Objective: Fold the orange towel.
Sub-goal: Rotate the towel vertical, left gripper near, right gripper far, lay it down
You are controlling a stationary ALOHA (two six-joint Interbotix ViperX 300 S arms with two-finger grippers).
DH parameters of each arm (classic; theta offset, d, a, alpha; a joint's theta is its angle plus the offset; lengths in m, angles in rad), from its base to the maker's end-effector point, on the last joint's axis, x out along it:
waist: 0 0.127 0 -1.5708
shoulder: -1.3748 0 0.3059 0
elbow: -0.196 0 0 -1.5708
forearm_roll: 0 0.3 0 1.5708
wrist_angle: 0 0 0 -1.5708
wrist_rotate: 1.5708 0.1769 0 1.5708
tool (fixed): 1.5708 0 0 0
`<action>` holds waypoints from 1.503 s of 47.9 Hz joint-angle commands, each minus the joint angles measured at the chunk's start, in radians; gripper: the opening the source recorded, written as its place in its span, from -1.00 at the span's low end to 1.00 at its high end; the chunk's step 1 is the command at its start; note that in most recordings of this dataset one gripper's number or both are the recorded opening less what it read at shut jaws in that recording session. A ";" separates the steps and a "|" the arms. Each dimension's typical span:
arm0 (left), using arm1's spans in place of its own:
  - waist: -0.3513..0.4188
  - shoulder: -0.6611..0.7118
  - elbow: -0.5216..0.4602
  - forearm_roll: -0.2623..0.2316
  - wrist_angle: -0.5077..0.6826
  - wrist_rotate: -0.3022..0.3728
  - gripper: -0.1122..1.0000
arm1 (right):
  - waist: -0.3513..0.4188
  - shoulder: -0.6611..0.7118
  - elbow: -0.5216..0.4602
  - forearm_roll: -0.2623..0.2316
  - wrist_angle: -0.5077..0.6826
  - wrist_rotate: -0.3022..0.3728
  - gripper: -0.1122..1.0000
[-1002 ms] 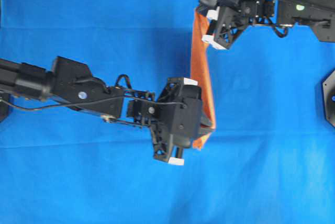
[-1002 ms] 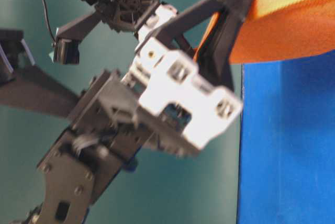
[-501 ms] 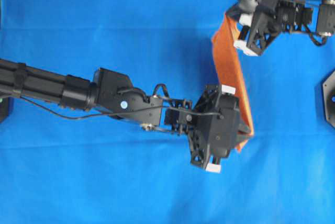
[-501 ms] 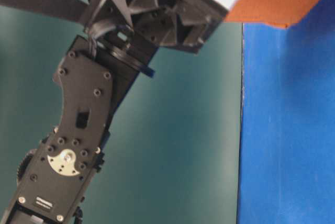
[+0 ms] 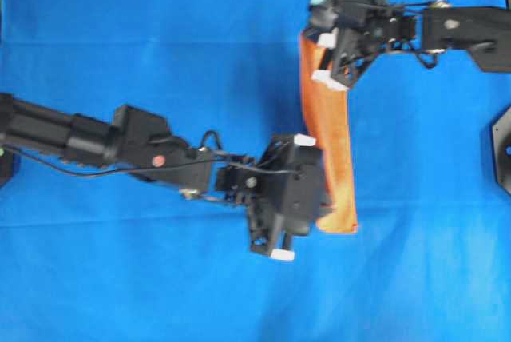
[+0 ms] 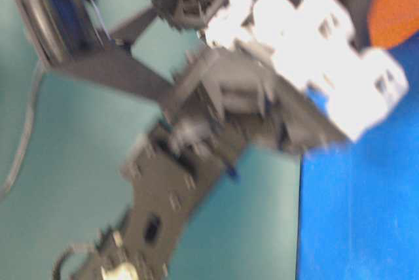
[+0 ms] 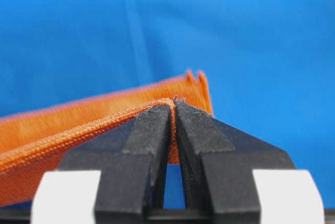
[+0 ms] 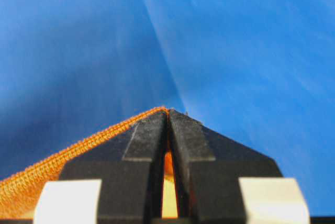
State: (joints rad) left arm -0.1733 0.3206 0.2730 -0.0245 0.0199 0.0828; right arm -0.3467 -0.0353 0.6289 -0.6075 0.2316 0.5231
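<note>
A: Where's the towel [image 5: 329, 142]?

B: Strung between the two arms over the blue cloth [image 5: 144, 30], showing from overhead as a narrow orange band. The left gripper [image 7: 173, 110] is clenched on one hemmed corner at the near end, and the right gripper [image 8: 167, 115] is pinched shut on the far corner, with orange visible between its fingers.

A: So which step is this?

B: I'd judge it the carry: one edge is held by both corners and the rest seems to hang or drape below (the table-level view is too blurred to say how much rests on the cloth).

A: And next?

B: Probably bringing the held edge across and down onto the opposite edge. That calls for both arms travelling together, keeping the span taut so the hem lands straight, and neither claw letting go until the corners are down and matched.
</note>
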 commanded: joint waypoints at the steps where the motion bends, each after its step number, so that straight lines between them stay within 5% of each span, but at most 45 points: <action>1: -0.081 -0.072 0.054 -0.002 -0.026 -0.032 -0.74 | -0.028 0.014 -0.061 -0.008 -0.009 0.005 -0.75; 16: -0.087 -0.149 0.239 -0.003 -0.103 -0.140 -0.74 | -0.015 0.058 -0.109 -0.008 -0.029 -0.002 -0.75; 41: -0.061 -0.147 0.249 -0.002 -0.112 -0.129 -0.72 | -0.011 0.081 -0.104 -0.008 -0.081 -0.002 -0.75; 45: -0.058 -0.147 0.247 -0.002 -0.110 -0.129 -0.48 | -0.011 0.083 -0.103 -0.008 -0.084 -0.002 -0.75; 54: -0.058 -0.147 0.245 -0.002 -0.106 -0.124 0.42 | -0.006 0.081 -0.098 -0.008 -0.081 0.002 -0.73; 65: -0.058 -0.175 0.247 -0.002 -0.048 -0.127 0.33 | 0.005 0.075 -0.092 -0.012 -0.075 -0.009 0.38; 72: -0.060 -0.239 0.253 -0.002 0.107 -0.141 0.32 | 0.005 0.051 -0.072 -0.012 -0.057 -0.008 0.30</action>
State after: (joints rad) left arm -0.2286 0.1503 0.5308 -0.0276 0.0568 -0.0552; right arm -0.3451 0.0568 0.5584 -0.6167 0.1703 0.5154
